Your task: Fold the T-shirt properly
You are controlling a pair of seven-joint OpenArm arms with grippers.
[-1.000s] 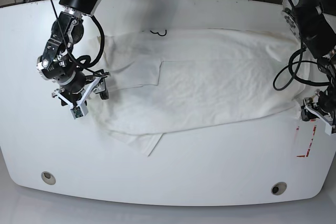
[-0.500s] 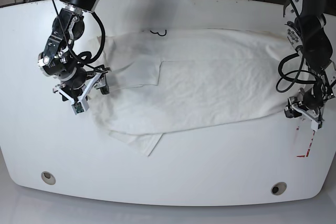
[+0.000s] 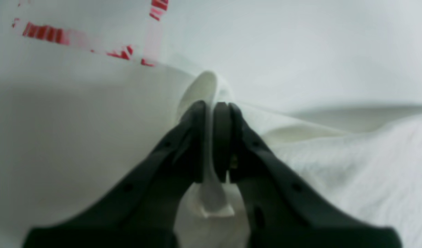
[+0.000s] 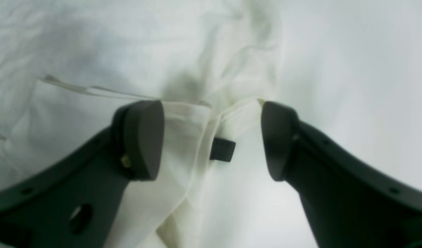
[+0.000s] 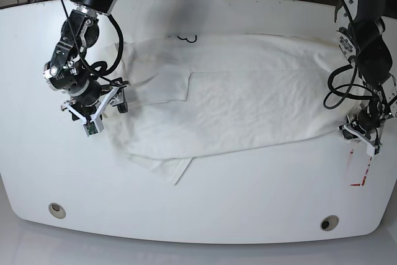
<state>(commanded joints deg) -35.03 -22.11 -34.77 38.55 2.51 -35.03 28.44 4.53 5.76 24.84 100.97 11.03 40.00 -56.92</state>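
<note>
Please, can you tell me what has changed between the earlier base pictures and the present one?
The left gripper has shifted inward, toward the middle of the table, since the first picture; it is now closed on an edge of the T-shirt. Whether it took hold only now, I cannot tell. The right gripper stayed nearly in place, open, and the shirt's main layout looks the same.

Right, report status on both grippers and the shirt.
Left gripper shut on a fold of the T-shirt; right gripper open above its edge. Shirt spread across table, partly folded. Nothing seen in the way.
</note>
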